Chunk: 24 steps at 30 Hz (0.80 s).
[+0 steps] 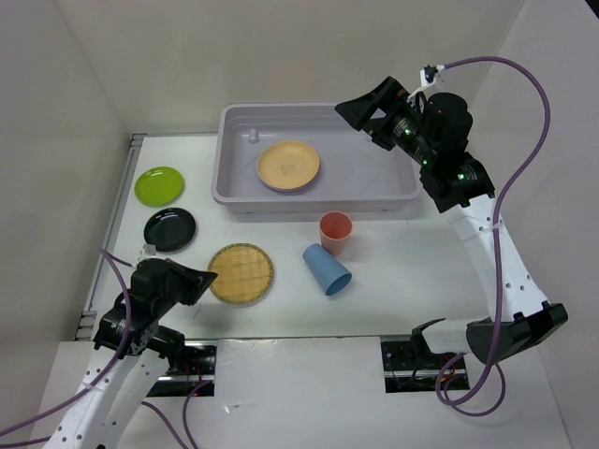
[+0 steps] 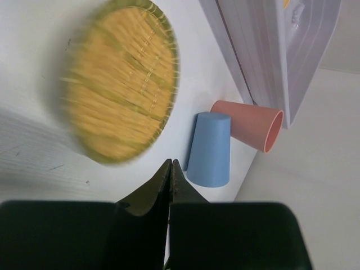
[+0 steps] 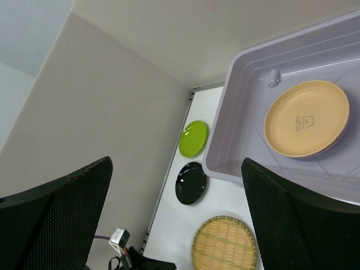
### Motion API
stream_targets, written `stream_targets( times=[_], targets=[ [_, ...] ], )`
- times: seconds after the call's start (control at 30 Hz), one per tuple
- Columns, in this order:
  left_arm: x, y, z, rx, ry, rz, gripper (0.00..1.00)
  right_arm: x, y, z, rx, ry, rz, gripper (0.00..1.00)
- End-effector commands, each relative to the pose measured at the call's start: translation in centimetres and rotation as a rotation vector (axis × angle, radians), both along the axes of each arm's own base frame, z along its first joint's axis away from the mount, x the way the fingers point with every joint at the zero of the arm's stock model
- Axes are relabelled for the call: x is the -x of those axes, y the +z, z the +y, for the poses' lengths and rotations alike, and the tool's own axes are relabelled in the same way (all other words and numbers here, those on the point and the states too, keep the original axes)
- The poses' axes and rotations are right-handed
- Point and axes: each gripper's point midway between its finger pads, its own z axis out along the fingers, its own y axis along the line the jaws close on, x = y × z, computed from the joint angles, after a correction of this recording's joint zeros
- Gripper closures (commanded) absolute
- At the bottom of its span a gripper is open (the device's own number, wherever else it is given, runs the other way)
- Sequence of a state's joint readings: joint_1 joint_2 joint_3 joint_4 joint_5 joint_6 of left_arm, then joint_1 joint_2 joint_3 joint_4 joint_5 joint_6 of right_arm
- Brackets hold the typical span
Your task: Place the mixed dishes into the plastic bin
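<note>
The plastic bin (image 1: 223,192) stands at the far middle with an orange-yellow plate (image 1: 288,166) inside. On the table lie a lime green plate (image 1: 159,184), a black plate (image 1: 169,228) and a woven tan plate (image 1: 241,273). A salmon-red cup (image 1: 335,233) stands upright; a blue cup (image 1: 327,269) lies on its side beside it. My left gripper (image 1: 201,279) is shut and empty, just left of the woven plate (image 2: 121,81). My right gripper (image 1: 370,112) is open and empty, high over the bin's far right. No lavender plate shows clearly.
A small grey knob (image 1: 253,136) sits in the bin's far left corner. White walls close the left, far and right sides. A metal rail (image 1: 112,224) runs along the table's left edge. The right wrist view shows the bin (image 3: 216,152) and the orange-yellow plate (image 3: 306,118).
</note>
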State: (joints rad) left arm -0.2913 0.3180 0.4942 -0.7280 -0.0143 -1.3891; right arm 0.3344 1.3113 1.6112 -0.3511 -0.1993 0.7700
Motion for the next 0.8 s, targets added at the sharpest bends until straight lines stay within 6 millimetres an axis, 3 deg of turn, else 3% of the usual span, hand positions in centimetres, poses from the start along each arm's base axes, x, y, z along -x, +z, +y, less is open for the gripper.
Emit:
stream_targets(
  times=[0.0, 0.07, 0.2, 0.4, 0.57, 0.67, 0.73, 0.77],
  targets=[
    [-0.4, 2.1, -0.4, 0.023, -0.019, -0.070, 1.00, 0.5, 1.6, 0.4, -0.027, 0.017, -0.057, 0.00],
    [-0.3, 1.6, -0.5, 0.026, -0.028, -0.058, 1.00, 0.6, 1.2, 0.9, -0.024, 0.052, -0.048, 0.00],
    [0.0, 0.5, -0.5, 0.019, -0.028, -0.034, 1.00, -0.1, -1.4, 1.3, 0.009, 0.064, -0.002, 0.00],
    [0.3, -3.2, -0.5, -0.003, -0.035, 0.068, 1.00, 0.2, -2.7, 2.1, 0.050, 0.126, 0.006, 0.00],
    [-0.4, -5.6, -1.1, -0.010, -0.052, 0.145, 1.00, 1.7, -8.8, 6.9, 0.175, 0.272, 0.115, 0.00],
    [-1.3, -5.3, -0.6, -0.055, -0.034, 0.138, 1.00, 2.9, -13.3, 8.9, 0.227, 0.312, 0.189, 0.00],
    [-1.8, -4.2, -0.1, -0.082, -0.015, 0.112, 0.99, 5.0, -15.4, 11.6, 0.239, 0.380, 0.214, 0.00],
    [-2.0, -4.3, 0.4, -0.110, -0.001, 0.117, 0.99, 6.7, -17.8, 13.3, 0.265, 0.437, 0.249, 0.00]
  ],
)
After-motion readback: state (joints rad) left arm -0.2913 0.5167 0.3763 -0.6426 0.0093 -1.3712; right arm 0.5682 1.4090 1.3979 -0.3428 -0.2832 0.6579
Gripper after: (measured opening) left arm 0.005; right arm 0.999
